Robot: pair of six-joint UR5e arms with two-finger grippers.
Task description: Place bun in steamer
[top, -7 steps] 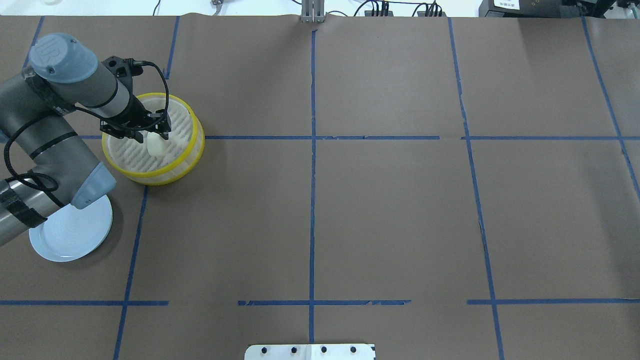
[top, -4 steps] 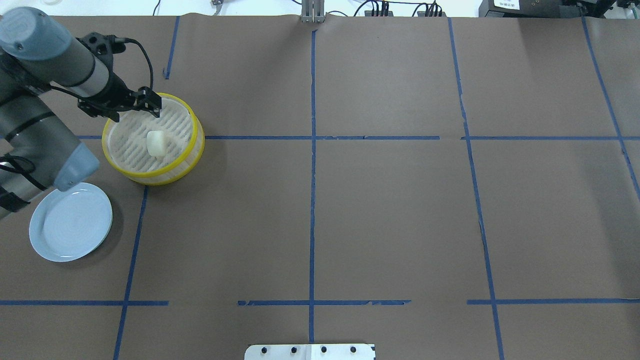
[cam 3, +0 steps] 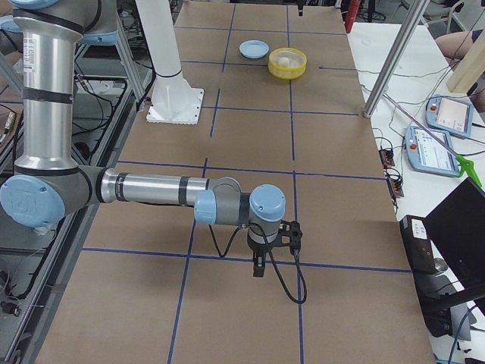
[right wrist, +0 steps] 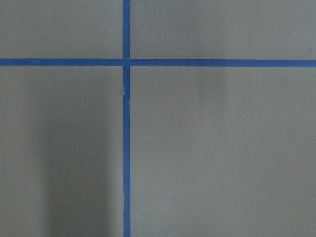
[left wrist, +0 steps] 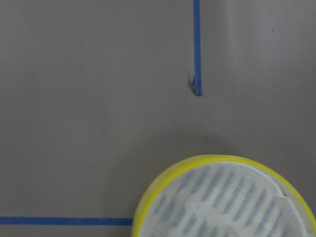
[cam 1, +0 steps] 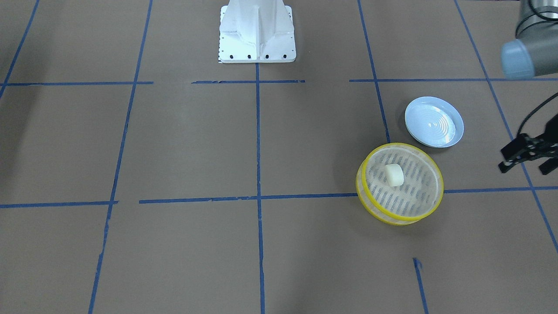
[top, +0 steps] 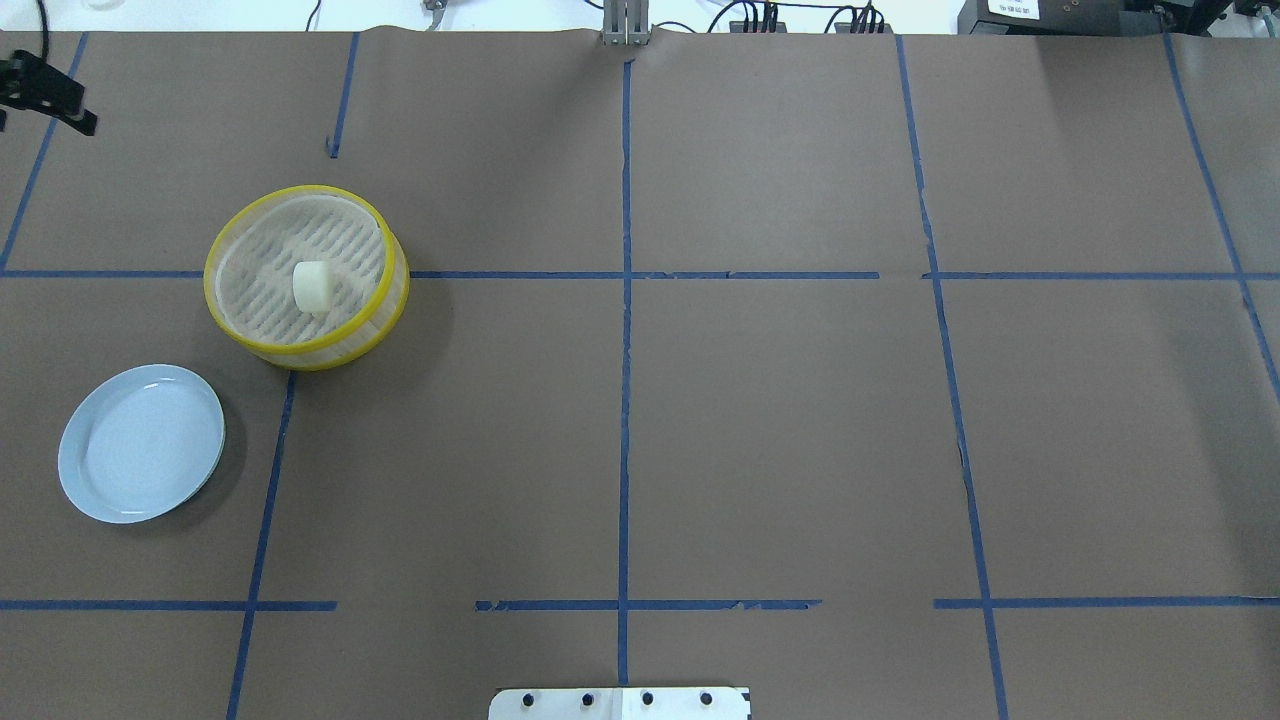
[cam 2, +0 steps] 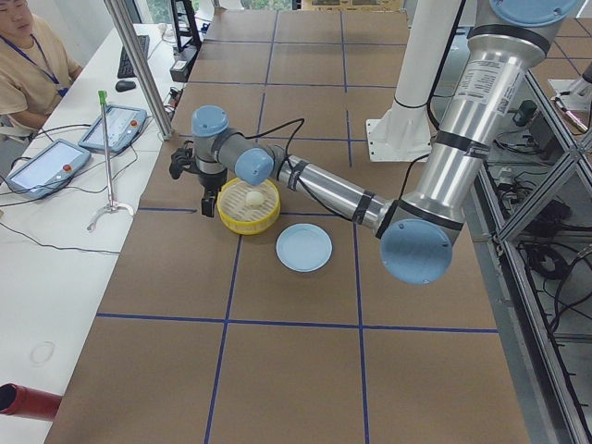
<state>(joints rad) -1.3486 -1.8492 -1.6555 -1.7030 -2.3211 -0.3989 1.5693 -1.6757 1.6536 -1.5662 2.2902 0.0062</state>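
The cream-white bun (cam 1: pixel 394 175) lies on the slotted floor of the yellow-rimmed steamer (cam 1: pixel 414 194), near its middle. Both show in the overhead view too, the bun (top: pixel 313 286) inside the steamer (top: pixel 255 270). My left gripper (cam 1: pixel 526 163) is open and empty, well off to the steamer's side and raised above the table. In the overhead view only its tip (top: pixel 45 92) shows, at the far-left back edge. The left wrist view shows part of the steamer (left wrist: pixel 222 197). My right gripper (cam 3: pixel 261 258) hangs over bare table far from the steamer; it is open and empty.
A pale blue plate (top: pixel 141 442) lies empty on the table close to the steamer, on the robot's side. The white robot base (cam 1: pixel 257 32) stands at the table's middle edge. Blue tape lines grid the brown table.
My left gripper, which stood over the bun inside the steamer, has pulled up and away to the far-left back corner. The bun stays in the steamer. The arm no longer covers the plate.
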